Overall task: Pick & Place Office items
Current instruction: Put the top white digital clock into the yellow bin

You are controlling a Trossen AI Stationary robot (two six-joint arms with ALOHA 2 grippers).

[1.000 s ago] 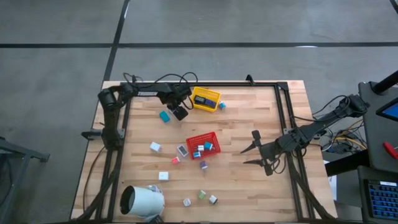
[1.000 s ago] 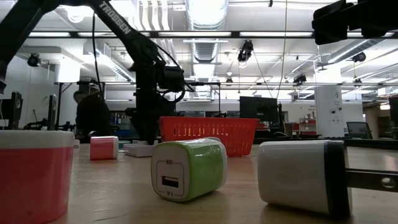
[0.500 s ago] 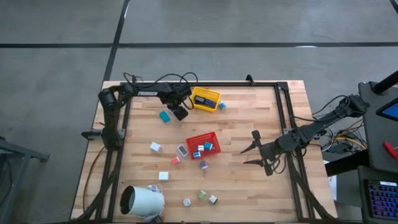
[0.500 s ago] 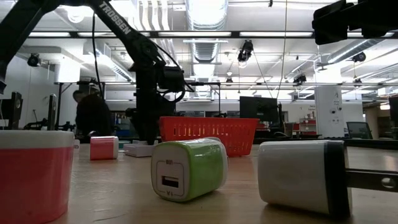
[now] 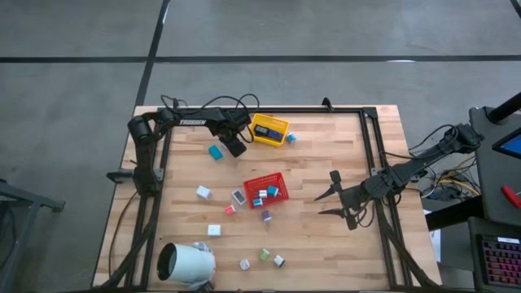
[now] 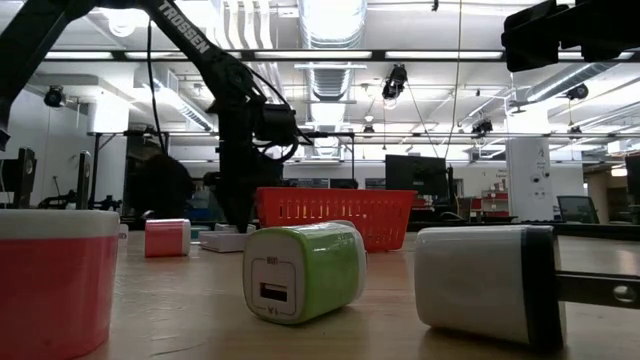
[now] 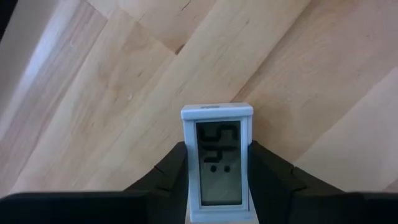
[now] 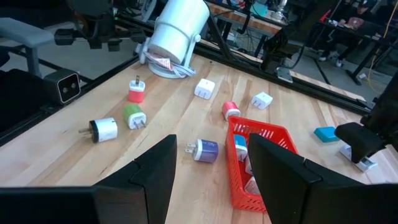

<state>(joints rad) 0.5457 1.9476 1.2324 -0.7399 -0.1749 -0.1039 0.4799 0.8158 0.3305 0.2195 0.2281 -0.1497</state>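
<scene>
- The left gripper [image 5: 237, 149] sits near the far edge of the table [image 5: 326, 236], just beside the yellow tray [image 5: 269, 129], with a teal piece [image 5: 215, 151] close by on its other side
- Its fingers [image 7: 174, 171] are clenched on a small white display unit [image 7: 217, 162], which shows a grey screen with dark segments and is pinched upright by its two sides over the bare wood
- The right gripper [image 5: 332, 203] hangs over the table's right half, well apart from the red tray [image 5: 265, 190]; its fingers [image 8: 155, 171] are spread, with nothing between them
- Several small pieces lie inside the red tray; a purple piece [image 5: 265, 216] and a pink piece [image 5: 229, 209] lie just beside it
- A green piece [image 5: 264, 255] lies between two white ones near the front edge, close to the large white cylinder [image 5: 186, 262]
</scene>
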